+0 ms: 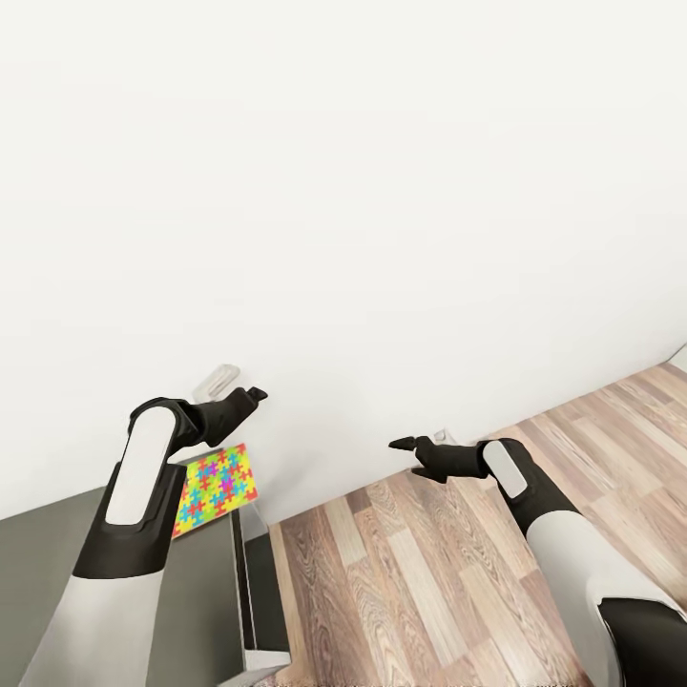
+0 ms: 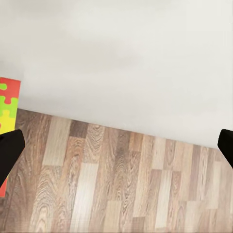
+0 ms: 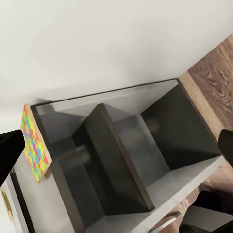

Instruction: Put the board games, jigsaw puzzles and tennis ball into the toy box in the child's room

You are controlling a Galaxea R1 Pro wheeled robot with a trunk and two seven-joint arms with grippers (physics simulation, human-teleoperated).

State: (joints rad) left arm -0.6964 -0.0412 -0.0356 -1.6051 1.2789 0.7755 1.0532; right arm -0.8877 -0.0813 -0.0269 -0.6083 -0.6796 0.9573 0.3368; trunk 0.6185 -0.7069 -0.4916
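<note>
One jigsaw puzzle (image 1: pixel 216 489) overhangs the table (image 1: pixel 57 553) edge.

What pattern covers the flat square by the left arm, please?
Interlocking multicoloured puzzle pieces on the jigsaw puzzle, best in the head view.

Home rm, wood floor (image 1: pixel 429 582), jigsaw puzzle (image 1: pixel 218 487)

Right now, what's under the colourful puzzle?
The puzzle lies on a grey top by the white wall. The left arm covers one edge, hiding what's beneath it there.
</note>
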